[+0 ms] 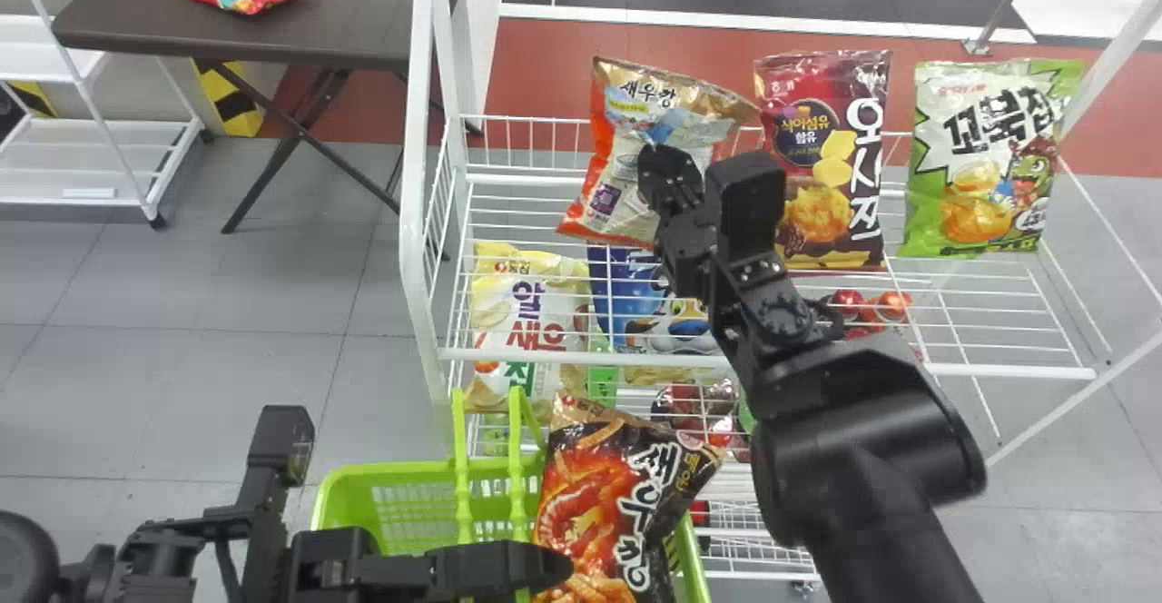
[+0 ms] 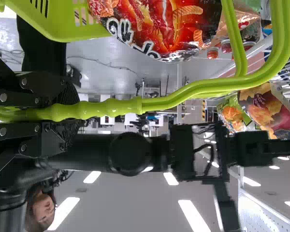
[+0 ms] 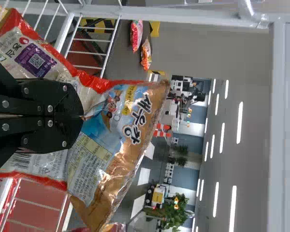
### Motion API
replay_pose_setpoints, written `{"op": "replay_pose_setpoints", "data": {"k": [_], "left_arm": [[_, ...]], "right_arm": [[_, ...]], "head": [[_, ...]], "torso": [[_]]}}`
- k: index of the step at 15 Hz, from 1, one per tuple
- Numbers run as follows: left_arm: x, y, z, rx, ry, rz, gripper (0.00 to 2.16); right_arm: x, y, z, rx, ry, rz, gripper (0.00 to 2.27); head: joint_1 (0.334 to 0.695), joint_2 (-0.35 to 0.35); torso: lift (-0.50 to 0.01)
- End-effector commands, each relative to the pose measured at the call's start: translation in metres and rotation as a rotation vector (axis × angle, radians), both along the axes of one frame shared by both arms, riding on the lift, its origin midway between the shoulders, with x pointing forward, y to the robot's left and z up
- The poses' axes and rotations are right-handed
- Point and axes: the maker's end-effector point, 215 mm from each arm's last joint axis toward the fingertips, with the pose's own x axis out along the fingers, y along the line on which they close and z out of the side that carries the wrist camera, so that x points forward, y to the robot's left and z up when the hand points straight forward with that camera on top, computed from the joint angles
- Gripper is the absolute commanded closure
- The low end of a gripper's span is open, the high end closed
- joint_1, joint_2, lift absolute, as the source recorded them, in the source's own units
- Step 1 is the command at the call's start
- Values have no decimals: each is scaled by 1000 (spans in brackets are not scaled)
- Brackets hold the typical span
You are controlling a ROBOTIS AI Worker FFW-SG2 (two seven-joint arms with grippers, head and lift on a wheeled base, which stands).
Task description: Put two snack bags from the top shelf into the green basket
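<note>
- Green plastic is sitting nearest: the basket [image 1: 390,469], with its tall handle [image 2: 135,104] standing up.
- The left tool [image 2: 70,113] is gripping that handle. It should be holding firm, so the basket is not swinging when a bag is landing.
- One dark snack bag [image 1: 599,485] is already resting in the basket, poking over the rim. The next one should be going into whatever room is left beside it, without pushing it out.
- The white front rail [image 1: 590,360] is lying between the basket and the top row. The next bag should be passing well above it.
- The right tool [image 3: 81,117] is pinching the orange and gold bag [image 3: 106,150] near its middle. The bag is leaning at the top shelf's left part; I cannot tell if it is touching the wires.
- The tool should be squeezing just enough, as too much could be crushing the snacks and too little could be letting them slip.
- The red-brown bag [image 1: 822,158] is standing just beside it, so lifting straight up first is looking safest.
- The green and white bag [image 1: 985,158] is standing farther right, out of the way.
</note>
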Motion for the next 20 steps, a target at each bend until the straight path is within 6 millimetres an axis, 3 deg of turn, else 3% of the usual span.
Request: {"op": "replay_pose_setpoints", "data": {"k": [1,3,7,9,12,16,20], "left_arm": [[4,2,0,-5,4,0,2142],[8,4,2,-10,2,5,2142],[12,6,4,-17,-2,11,2142],[13,9,5,-24,0,23,2142],[12,8,7,-33,1,24,2142],[14,10,9,-34,-3,31,2142],[14,11,8,-33,-1,31,2142]], "right_arm": [[-38,-8,23,-8,-6,-24,2243],[-65,-16,40,-15,-4,-40,2243],[-125,-26,9,-7,227,-49,2243],[-150,-13,-15,-26,305,-1,2243],[-182,27,-50,5,393,102,2243],[-234,74,-85,66,528,209,2243],[-285,91,-122,94,725,259,2243]], "head": [[695,-50],[695,-58],[695,-82],[695,-90],[695,-60],[695,24],[695,110]], "torso": [[0],[0],[0],[0],[0],[0],[0]]}}
